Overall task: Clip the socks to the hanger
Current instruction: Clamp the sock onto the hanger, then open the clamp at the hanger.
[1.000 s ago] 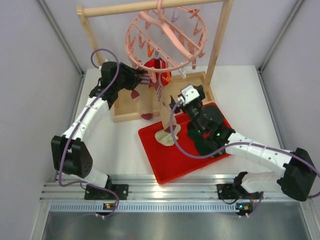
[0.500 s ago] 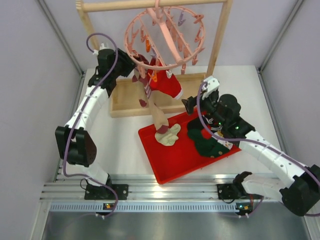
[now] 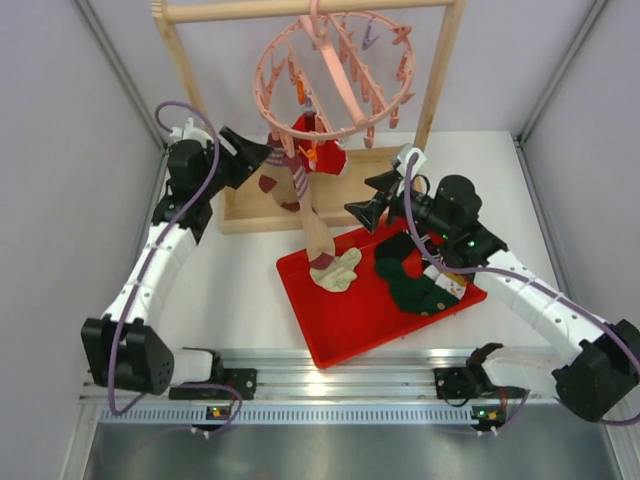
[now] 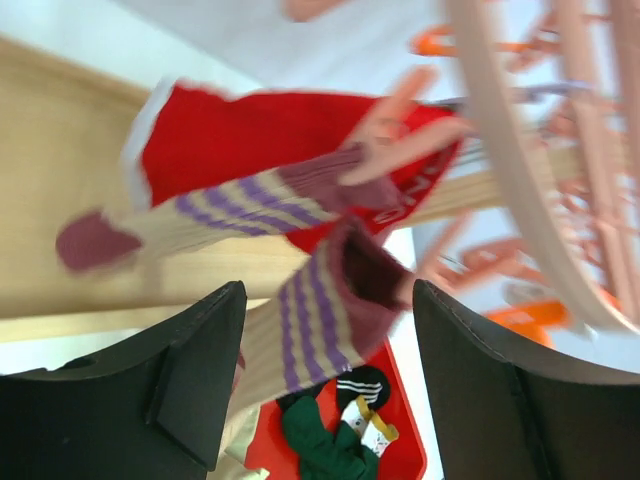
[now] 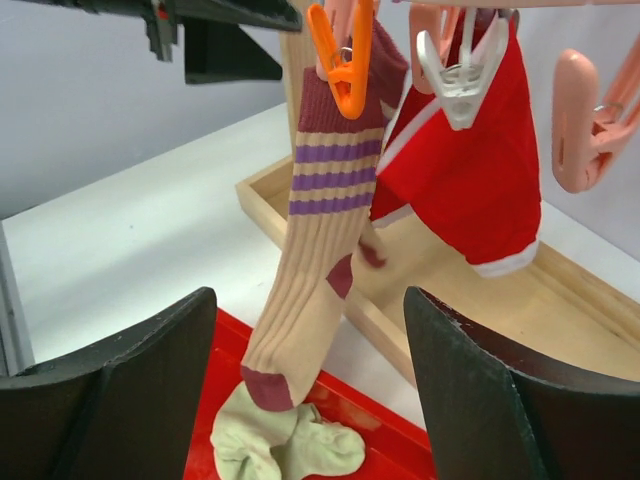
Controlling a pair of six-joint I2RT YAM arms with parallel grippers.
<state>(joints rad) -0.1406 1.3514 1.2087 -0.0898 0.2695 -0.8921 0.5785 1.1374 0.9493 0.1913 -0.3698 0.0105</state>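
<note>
Both wide open and empty, left pincer (image 4: 328, 305) and right pincer (image 5: 308, 300); tan purple-striped fabric sock (image 5: 312, 220) dangles just ahead of them.

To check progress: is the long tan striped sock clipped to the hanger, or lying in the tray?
Clipped. A pink peg grips the cuff of the tan striped sock, which hangs straight down.

Robot lab test cell. White table (image 3: 240, 300) boxed by plain grey partition walls (image 3: 50, 150); aluminium rail (image 3: 340, 385) on near edge carrying bolted arm bases (image 3: 212, 378); loose purple cabling (image 3: 183, 104).
</note>
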